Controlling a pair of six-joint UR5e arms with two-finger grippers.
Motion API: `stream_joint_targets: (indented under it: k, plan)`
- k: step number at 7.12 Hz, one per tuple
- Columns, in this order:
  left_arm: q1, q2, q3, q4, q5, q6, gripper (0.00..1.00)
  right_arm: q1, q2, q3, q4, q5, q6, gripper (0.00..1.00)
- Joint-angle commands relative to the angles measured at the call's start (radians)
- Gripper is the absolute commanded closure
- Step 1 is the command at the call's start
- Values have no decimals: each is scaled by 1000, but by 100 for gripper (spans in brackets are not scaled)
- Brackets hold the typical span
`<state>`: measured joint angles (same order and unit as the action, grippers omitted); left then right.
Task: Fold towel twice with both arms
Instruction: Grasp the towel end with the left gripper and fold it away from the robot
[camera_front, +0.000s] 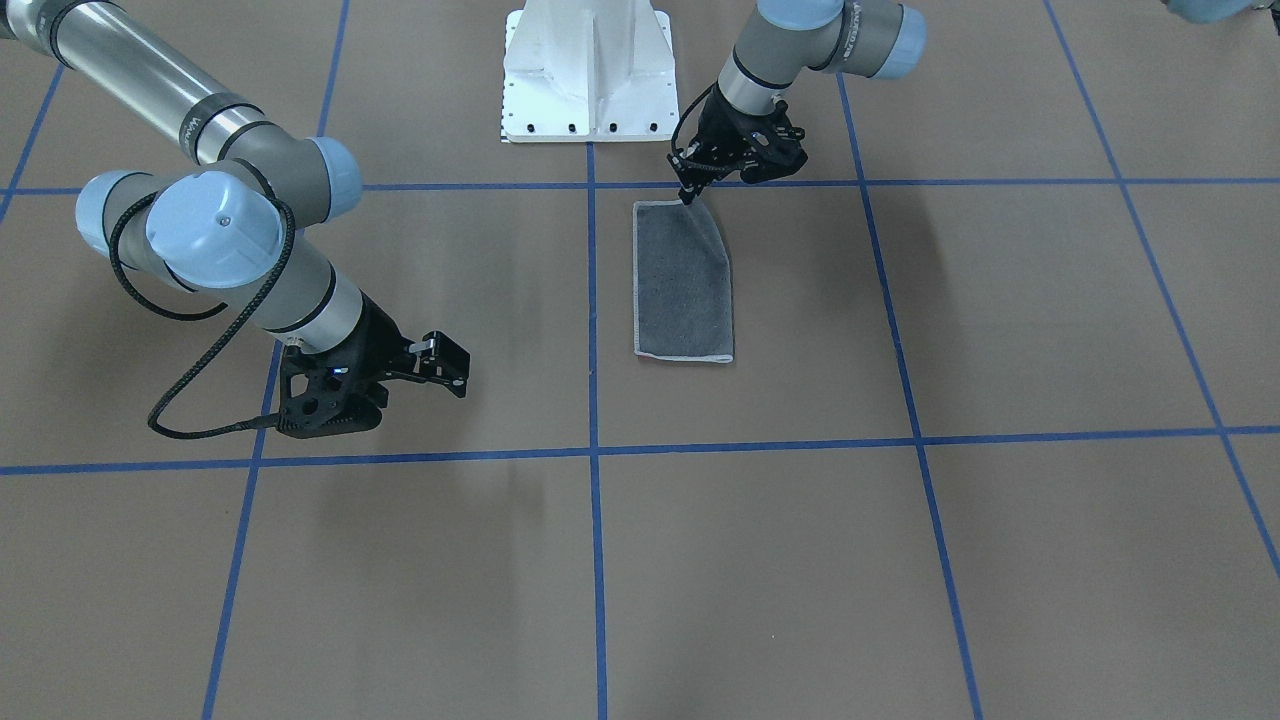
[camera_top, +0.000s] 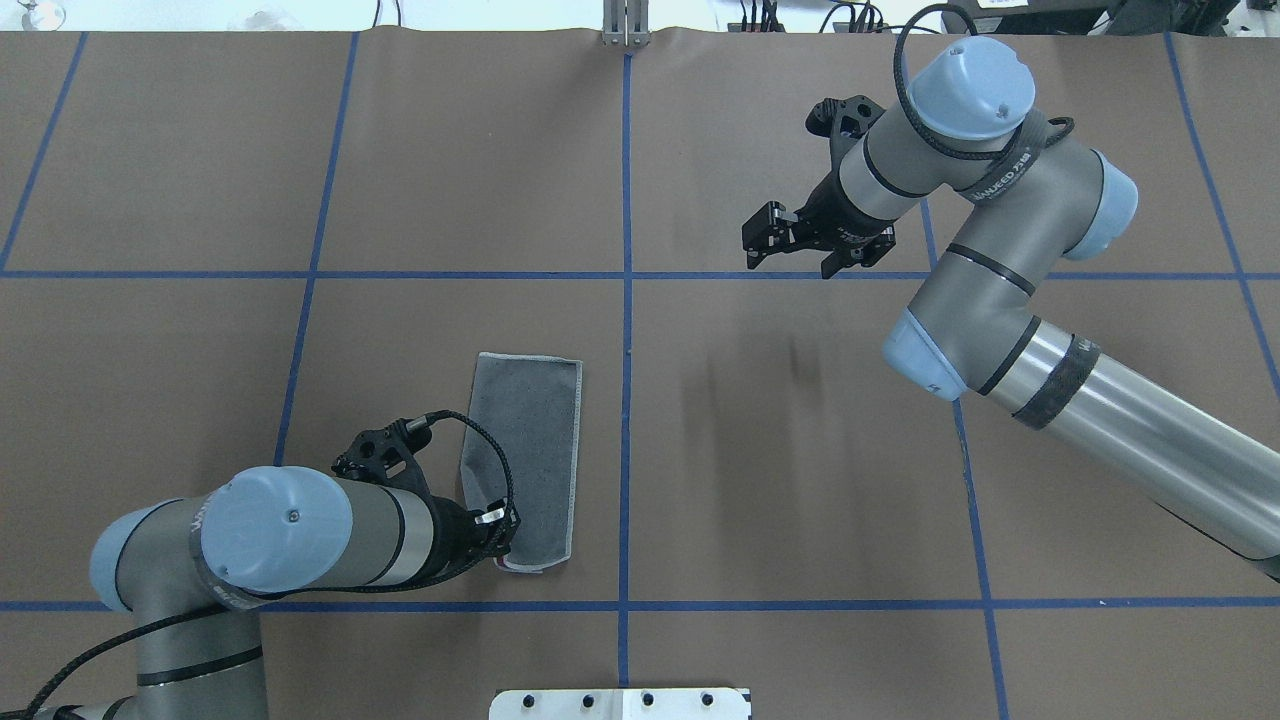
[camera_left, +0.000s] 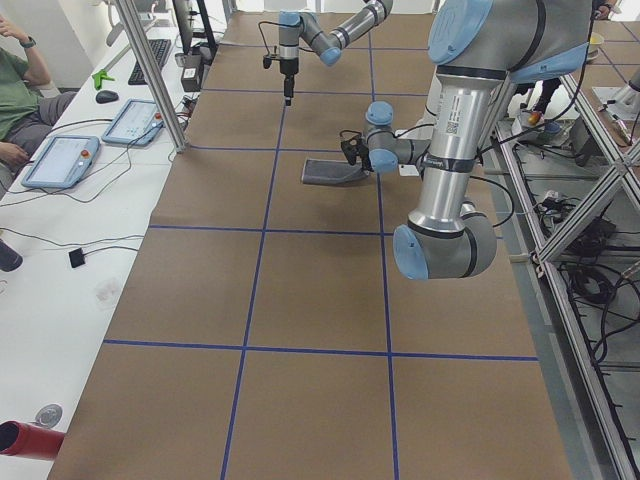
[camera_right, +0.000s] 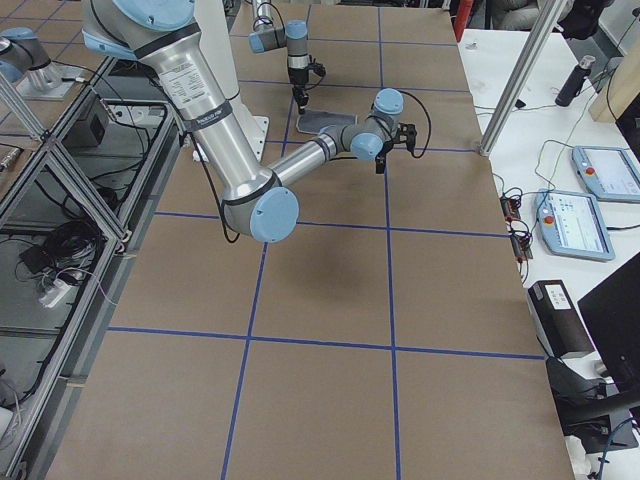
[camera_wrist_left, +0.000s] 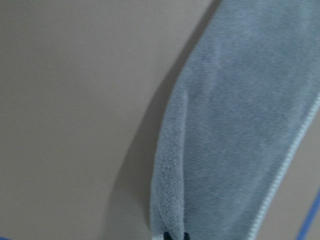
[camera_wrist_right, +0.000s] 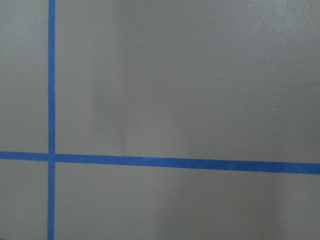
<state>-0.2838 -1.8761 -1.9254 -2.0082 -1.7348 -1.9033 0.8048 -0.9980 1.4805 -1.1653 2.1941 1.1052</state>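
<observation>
The towel (camera_top: 530, 450) lies folded into a long strip, dark grey face up, pale hem along one long side, left of the table's centre line. It also shows in the front-facing view (camera_front: 685, 285). My left gripper (camera_top: 503, 540) is shut on the strip's corner nearest the robot base and holds that corner slightly lifted. In the left wrist view the towel (camera_wrist_left: 240, 120) rises out of the fingertips (camera_wrist_left: 172, 235). A sliver of pink shows at the pinched end. My right gripper (camera_top: 805, 250) is open and empty, hovering over bare table well to the right of the towel.
Brown paper covers the table, marked by blue tape lines (camera_top: 626, 300). The white pedestal base (camera_front: 588, 70) stands at the robot's edge, close to the pinched corner. The right wrist view shows only paper and a tape crossing (camera_wrist_right: 51, 156). Operators' tablets (camera_left: 60, 160) lie on a side desk.
</observation>
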Motion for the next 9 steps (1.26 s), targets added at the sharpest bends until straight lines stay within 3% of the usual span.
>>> stream_joint_targets:
  k: [1,3,5,9]
  plan:
    - [-87,-52,43,-12,-3,6,100,-3,1,-3,1,-1,1,0]
    - [-173,-138,135,-26,-20,6,100,-6,1,-5,1,-2,1,0]
    - [-251,-143,212,-136,-84,-3,100,-6,2,-8,1,-4,-2,0]
    - [-270,-143,262,-184,-86,-19,100,-7,6,-22,3,-5,-7,0]
